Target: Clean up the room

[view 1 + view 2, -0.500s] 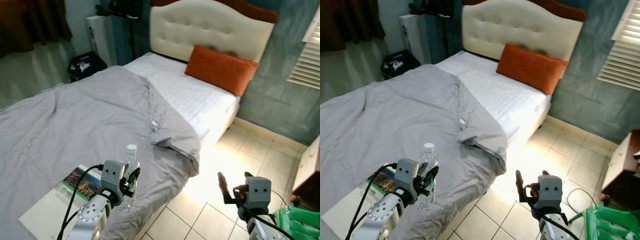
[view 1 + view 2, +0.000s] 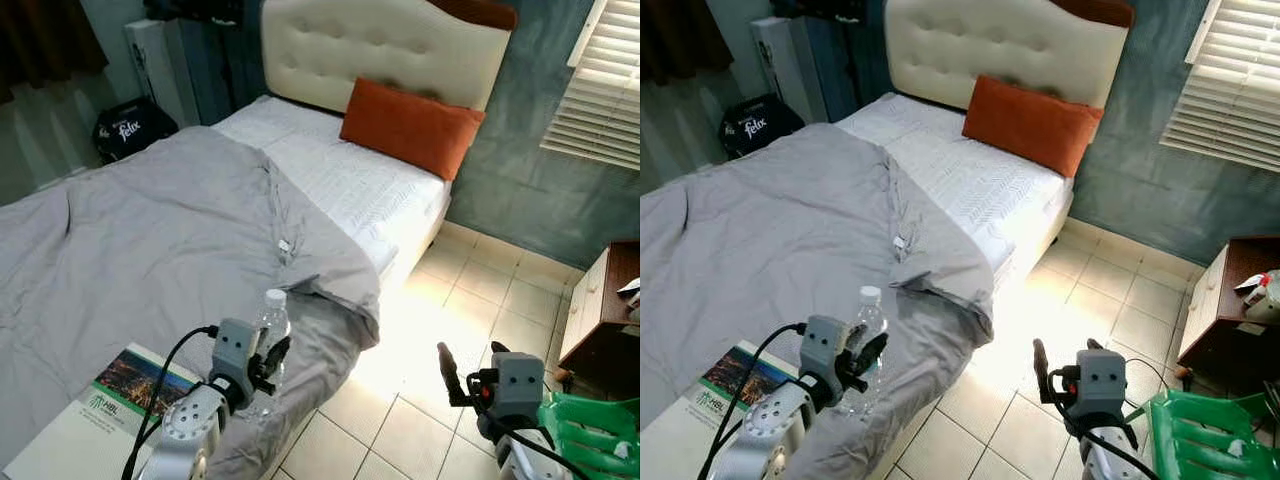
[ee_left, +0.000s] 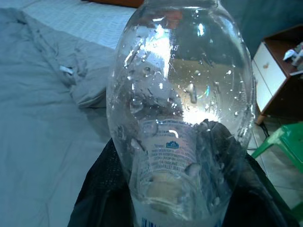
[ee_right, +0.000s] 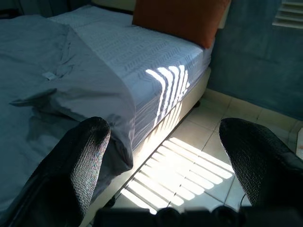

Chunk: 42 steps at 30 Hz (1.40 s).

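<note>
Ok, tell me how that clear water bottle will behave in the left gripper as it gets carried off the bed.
The water bottle looks nearly empty, so probably light. Its thin clear plastic may dent or flex under the left gripper. Droplets bead its wall, though whether inside or out is unclear, so it could be slippery. Tall, narrow and round, it likely tips or rolls on the soft grey blanket.

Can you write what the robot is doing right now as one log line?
left gripper: shut on water bottle | right gripper: open, over floor | bed: book
</note>
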{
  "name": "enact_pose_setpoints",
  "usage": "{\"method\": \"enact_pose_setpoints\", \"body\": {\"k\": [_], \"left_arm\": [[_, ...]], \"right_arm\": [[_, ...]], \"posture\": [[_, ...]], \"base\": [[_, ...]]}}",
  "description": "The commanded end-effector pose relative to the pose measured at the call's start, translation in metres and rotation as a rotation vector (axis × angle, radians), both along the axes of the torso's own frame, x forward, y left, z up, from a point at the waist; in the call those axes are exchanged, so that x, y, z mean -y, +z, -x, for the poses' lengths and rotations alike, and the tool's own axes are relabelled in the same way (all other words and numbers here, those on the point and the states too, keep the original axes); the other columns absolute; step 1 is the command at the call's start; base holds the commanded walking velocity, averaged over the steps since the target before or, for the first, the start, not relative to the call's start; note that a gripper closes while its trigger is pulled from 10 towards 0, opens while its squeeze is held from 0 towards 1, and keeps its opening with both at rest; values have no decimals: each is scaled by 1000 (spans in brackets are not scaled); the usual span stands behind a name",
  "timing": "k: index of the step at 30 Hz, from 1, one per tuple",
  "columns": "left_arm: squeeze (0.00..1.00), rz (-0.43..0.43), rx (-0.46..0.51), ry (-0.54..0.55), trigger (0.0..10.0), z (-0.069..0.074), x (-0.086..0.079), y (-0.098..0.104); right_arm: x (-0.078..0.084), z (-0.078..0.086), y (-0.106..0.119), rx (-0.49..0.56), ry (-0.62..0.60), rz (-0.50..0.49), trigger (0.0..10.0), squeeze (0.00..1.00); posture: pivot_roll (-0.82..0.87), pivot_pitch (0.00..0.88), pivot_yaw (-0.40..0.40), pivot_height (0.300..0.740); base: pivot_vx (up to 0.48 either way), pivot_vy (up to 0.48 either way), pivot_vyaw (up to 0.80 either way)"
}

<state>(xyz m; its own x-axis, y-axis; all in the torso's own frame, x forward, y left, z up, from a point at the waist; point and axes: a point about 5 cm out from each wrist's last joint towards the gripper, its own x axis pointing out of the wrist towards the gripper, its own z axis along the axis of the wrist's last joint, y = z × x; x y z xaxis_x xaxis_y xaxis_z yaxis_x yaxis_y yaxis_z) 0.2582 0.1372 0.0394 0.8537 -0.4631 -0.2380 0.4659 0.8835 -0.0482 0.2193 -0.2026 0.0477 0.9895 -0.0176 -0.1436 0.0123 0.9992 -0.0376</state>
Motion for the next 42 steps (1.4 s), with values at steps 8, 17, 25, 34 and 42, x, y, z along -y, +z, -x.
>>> {"method": "enact_pose_setpoints", "body": {"k": [8, 17, 25, 34, 42], "left_arm": [[0, -3, 30, -19, 10000, -10, 1, 6], [0, -41, 24, -21, 10000, -12, -4, -1], [0, -47, 31, -5, 10000, -20, -9, 1], [0, -18, 24, 63, 10000, -28, -9, 3], [0, -34, 31, 36, 10000, -30, 0, 3]], "right_arm": [[5, 0, -1, -3, -21, 11, 10000, 0], [6, 0, 1, 5, -26, 9, 10000, 0], [5, -1, 1, 9, -27, 1, 10000, 0], [4, -3, 0, 16, -31, -16, 10000, 0], [2, -5, 0, 18, -31, -20, 10000, 0]], "posture": [[-16, 0, 9, 740], [-23, 0, 8, 740], [-31, 0, 12, 740], [-26, 0, 21, 740], [-28, 0, 27, 740]], "base": [[0, 0, -800], [0, 0, -800], [0, 0, -800], [0, 0, -800], [0, 0, -800]]}}
